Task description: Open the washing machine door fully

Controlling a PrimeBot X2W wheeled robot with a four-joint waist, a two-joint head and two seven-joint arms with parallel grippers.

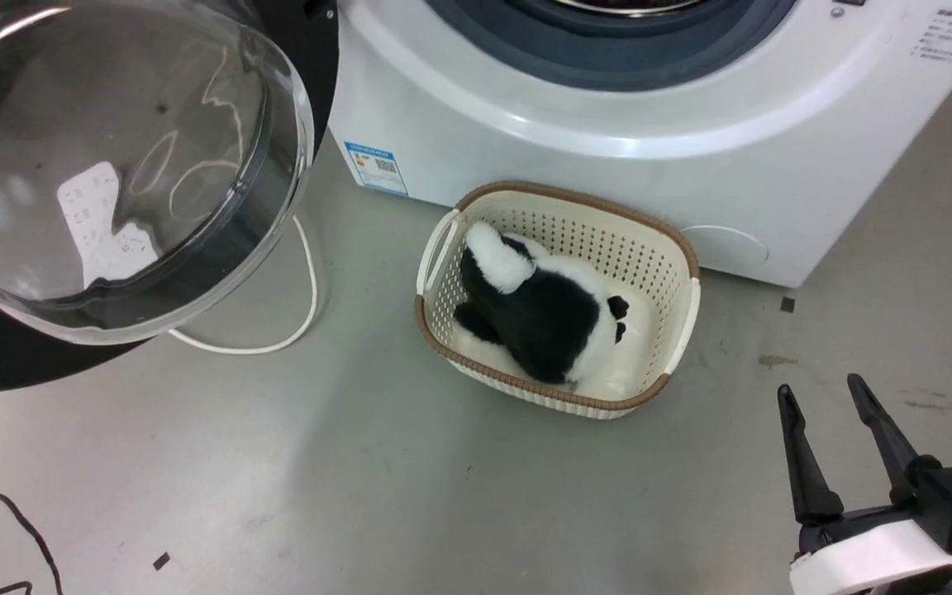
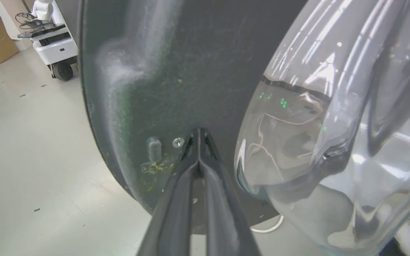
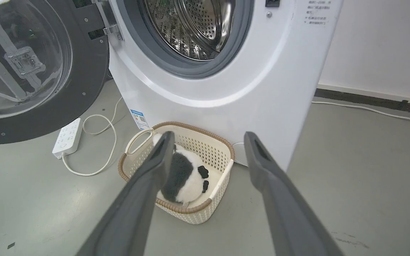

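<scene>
Black-rimmed, the washing machine door (image 1: 112,165) hangs open at my head view's upper left, my right gripper (image 1: 821,384) spread apart low right; my left wrist view has my left gripper (image 2: 198,132) pinched closed at the door's rim; my right wrist view shows the door left of the drum (image 3: 190,28).
</scene>
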